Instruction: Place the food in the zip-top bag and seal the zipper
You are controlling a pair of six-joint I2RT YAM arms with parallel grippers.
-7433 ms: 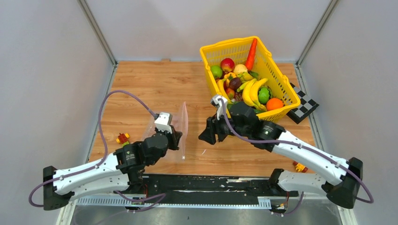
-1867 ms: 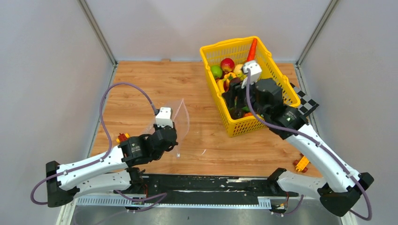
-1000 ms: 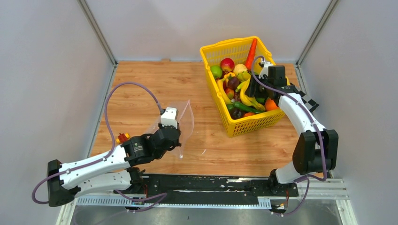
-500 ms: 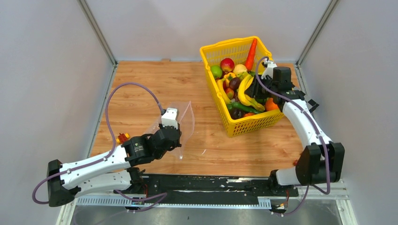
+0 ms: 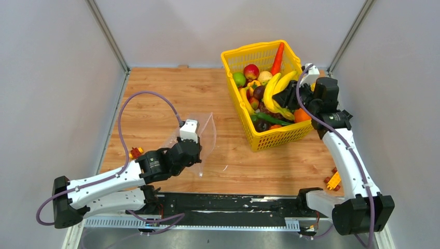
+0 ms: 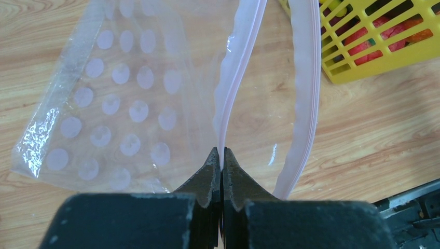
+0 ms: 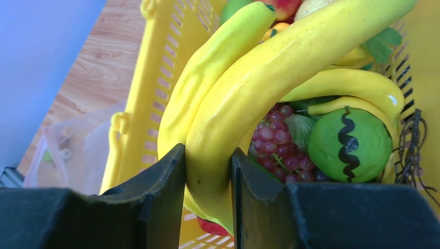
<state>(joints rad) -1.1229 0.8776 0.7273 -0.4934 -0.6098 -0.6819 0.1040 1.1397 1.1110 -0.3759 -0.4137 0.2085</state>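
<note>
Right wrist view: my right claw (image 7: 207, 155) is clamping the banana bunch (image 7: 270, 67); I'm judging a straight lift clears the basket wall (image 7: 150, 78) just left of it.

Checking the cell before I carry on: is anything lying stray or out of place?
Two small toy pieces lie loose on the table, outside the yellow basket: a red-and-yellow piece at the left edge and an orange-and-yellow piece at the near right. Too small to identify.
</note>
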